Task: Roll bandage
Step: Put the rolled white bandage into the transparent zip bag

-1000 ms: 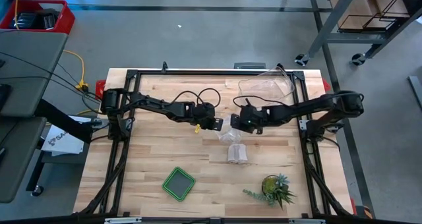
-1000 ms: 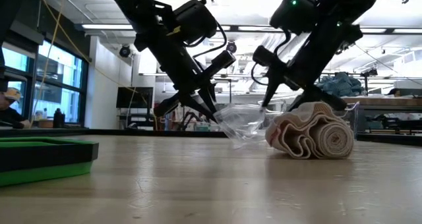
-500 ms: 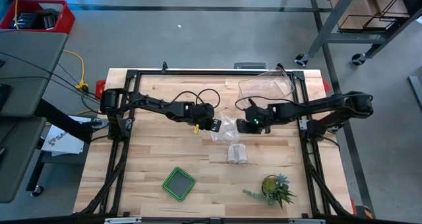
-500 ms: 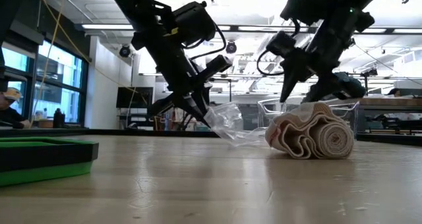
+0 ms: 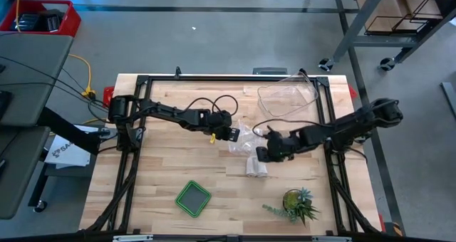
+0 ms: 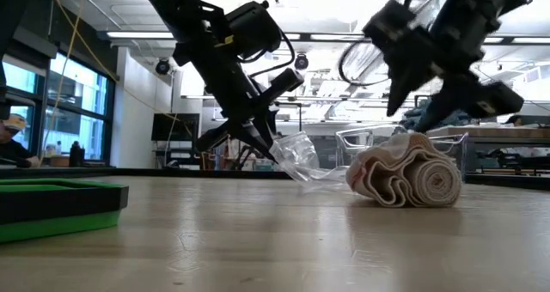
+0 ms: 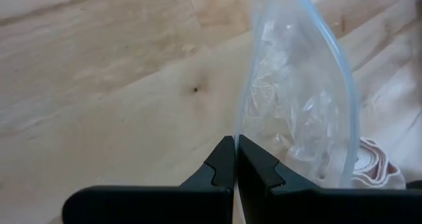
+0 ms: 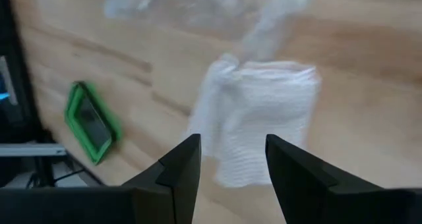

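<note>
The loosely rolled bandage of thin white gauze cloth (image 5: 256, 168) lay on the pale wooden bench (image 5: 164, 171), near its middle, with its coil end facing the low camera and a rumpled, wavy fold bunched on one side. Just beside it, touching or nearly so, lay a crinkly clear plastic bag (image 5: 242, 139), and the left pincer (image 5: 232, 135) was clamped tight on the bag's edge, its fingers pressed together on the film in the left wrist view. The right pincer (image 5: 259, 155) hovered just above the roll with its fingers (image 8: 177, 168) parted about halfway and nothing between them; its own camera looked down at a slant onto the gauze. The step in hand seemed to be the approach for a grasp on the roll, while the bag was held open by its edge beside it. The next move probably called for lowering the parted fingers over the roll and closing gently, since the slack outer wraps looked apt to slip or unravel. A green square tray (image 5: 193, 198), a small potted plant (image 5: 297, 203) and a clear plastic tub (image 5: 287, 97) stood well apart.
</note>
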Available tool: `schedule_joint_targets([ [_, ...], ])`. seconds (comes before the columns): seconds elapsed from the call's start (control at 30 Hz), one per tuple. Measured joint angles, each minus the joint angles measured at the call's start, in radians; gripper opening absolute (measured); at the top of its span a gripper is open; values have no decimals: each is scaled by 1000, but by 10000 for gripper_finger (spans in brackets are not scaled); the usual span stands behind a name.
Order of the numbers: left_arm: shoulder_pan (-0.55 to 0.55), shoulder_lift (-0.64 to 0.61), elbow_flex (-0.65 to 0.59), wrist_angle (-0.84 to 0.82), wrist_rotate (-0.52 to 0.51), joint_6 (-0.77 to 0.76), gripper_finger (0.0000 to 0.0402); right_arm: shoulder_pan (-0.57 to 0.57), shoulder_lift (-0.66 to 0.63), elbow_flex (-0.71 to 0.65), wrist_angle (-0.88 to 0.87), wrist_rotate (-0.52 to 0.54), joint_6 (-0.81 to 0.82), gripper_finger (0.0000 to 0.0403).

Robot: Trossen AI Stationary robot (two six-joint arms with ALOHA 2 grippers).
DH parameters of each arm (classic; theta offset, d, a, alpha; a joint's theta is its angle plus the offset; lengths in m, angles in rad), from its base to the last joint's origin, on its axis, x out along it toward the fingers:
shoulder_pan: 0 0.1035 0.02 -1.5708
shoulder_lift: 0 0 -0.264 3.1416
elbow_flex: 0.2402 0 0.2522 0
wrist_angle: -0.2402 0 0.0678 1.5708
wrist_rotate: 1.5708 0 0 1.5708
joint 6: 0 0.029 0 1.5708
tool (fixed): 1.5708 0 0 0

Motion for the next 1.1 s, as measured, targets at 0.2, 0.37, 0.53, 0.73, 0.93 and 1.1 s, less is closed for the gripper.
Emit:
schedule_joint_targets([
  [0.2, 0, 0, 0, 0, 18, 0, 0, 78, 16, 59, 6, 207, 15, 162],
  [0.37, 0, 0, 0, 0, 18, -3, 0, 85, 16, 60, 32, 235, 13, 162],
  [0.53, -1, -3, 0, 0, 16, -10, 0, 64, 17, 60, 52, 258, 20, 162],
  [0.73, -1, -41, 0, -27, 3, 13, 0, 63, 17, 59, 206, 293, -167, 168],
  [0.93, -1, -50, 0, -85, -2, 16, 0, 63, 17, 59, 219, 272, -228, 242],
  [1.1, -10, -50, 0, -76, 2, 16, 0, 82, 17, 59, 158, 227, -175, 344],
])
